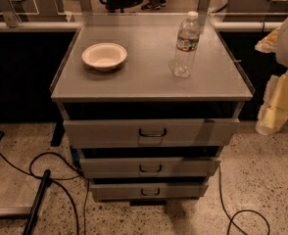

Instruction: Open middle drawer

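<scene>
A grey metal cabinet [151, 84] with three stacked drawers stands in the middle of the camera view. The middle drawer [183, 167] has a low flat front with a small dark loop handle [150, 168] at its centre. It sits between the larger top drawer [100, 131] and the smaller-looking bottom drawer [114, 191]. All three fronts look pushed in. My gripper [273, 112] is at the right edge of the view, beside the cabinet's right side, above the level of the middle drawer and apart from every handle.
A white bowl [104, 56] and a clear water bottle [184, 45] stand on the cabinet top. Black cables [51, 168] lie on the speckled floor at left and another cable [242, 217] at right. A dark counter front runs behind the cabinet.
</scene>
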Robot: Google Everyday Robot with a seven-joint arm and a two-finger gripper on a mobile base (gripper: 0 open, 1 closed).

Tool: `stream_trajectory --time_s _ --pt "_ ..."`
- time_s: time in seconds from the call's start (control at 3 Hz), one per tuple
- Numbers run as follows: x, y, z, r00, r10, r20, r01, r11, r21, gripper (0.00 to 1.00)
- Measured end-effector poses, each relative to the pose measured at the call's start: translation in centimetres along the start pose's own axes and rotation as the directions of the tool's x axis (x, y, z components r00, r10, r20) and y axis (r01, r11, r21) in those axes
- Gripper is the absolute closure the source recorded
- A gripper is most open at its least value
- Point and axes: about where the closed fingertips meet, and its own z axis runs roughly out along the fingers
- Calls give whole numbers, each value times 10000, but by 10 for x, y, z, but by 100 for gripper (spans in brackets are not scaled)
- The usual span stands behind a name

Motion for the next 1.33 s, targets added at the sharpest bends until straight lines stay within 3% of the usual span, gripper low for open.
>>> stream_trajectory --time_s 0.33,0.67,1.0,1.33 --pt "0 0 0 10000 0 0 0 10000 0 0" --pt "-1 17 18 9995 249 178 -243 9993 -292 0" --pt "-9 57 58 9941 930 551 -882 9926 -831 0" --pt "-18 100 124 9907 1283 444 -1180 9753 -1866 0"
